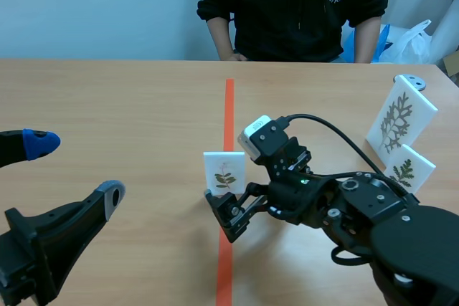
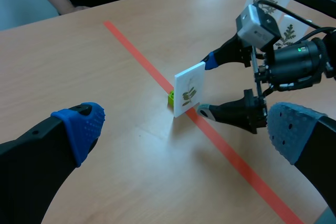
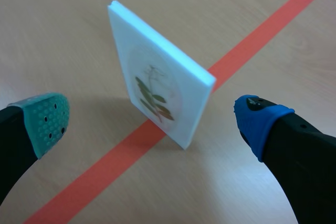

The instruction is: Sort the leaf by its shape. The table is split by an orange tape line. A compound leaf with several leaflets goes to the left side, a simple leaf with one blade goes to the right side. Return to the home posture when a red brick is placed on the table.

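Observation:
A white card (image 1: 224, 172) printed with a sprig of several small leaflets stands upright on the orange tape line (image 1: 229, 105), held up by a small green brick (image 2: 171, 97) at its base. My right gripper (image 1: 231, 180) is open and straddles the card without touching it. In the right wrist view the card (image 3: 157, 90) stands between the teal pad (image 3: 44, 121) and the blue pad (image 3: 257, 116). My left gripper (image 1: 75, 168) hangs open and empty over the left half, well away from the card (image 2: 189, 88).
Two more white leaf cards (image 1: 400, 116) (image 1: 410, 166) stand at the right edge of the table, with a grey disc (image 1: 409, 82) behind them. A person in a black top (image 1: 294, 5) sits across the table, hands at the far edge.

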Motion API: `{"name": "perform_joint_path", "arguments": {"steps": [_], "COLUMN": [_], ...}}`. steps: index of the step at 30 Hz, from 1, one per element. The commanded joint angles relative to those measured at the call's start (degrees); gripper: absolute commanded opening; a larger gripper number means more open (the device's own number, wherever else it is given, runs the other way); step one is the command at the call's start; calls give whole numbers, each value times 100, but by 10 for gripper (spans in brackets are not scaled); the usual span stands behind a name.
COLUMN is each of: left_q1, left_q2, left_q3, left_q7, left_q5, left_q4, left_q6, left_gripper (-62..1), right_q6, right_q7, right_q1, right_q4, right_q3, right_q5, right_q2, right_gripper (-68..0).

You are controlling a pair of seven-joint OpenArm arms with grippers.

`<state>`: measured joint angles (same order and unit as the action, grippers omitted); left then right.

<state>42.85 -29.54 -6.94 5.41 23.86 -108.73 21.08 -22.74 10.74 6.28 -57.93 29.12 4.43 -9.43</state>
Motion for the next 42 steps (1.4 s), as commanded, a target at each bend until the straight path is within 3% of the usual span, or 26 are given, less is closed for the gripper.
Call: {"name": "perform_joint_path", "arguments": {"steps": [1, 5, 18, 29, 35, 42], "left_q1": [-17, -17, -17, -17, -20, -20], "left_q2": [11, 11, 11, 11, 11, 11], "left_q3": [-15, -15, -15, -15, -15, -15], "left_q7": [79, 79, 79, 81, 81, 81], "left_q5": [37, 37, 37, 37, 37, 37], "left_q4": [-81, -81, -81, -81, -81, -81], "left_q6": [7, 7, 7, 7, 7, 7], "left_gripper": [14, 14, 14, 14, 14, 14], "right_q6": [96, 201, 348, 358, 369, 367], "right_q7": [166, 254, 273, 291, 514, 546], "right_q1": [168, 286, 306, 306, 304, 295], "right_q4": [4, 229, 343, 343, 341, 151], "right_q3": [9, 98, 138, 138, 131, -44], "right_q5": [-55, -293, -319, -319, -319, -319], "right_q2": [48, 219, 262, 262, 260, 221], "right_gripper": [-23, -37, -370, -597, -641, -642]}}
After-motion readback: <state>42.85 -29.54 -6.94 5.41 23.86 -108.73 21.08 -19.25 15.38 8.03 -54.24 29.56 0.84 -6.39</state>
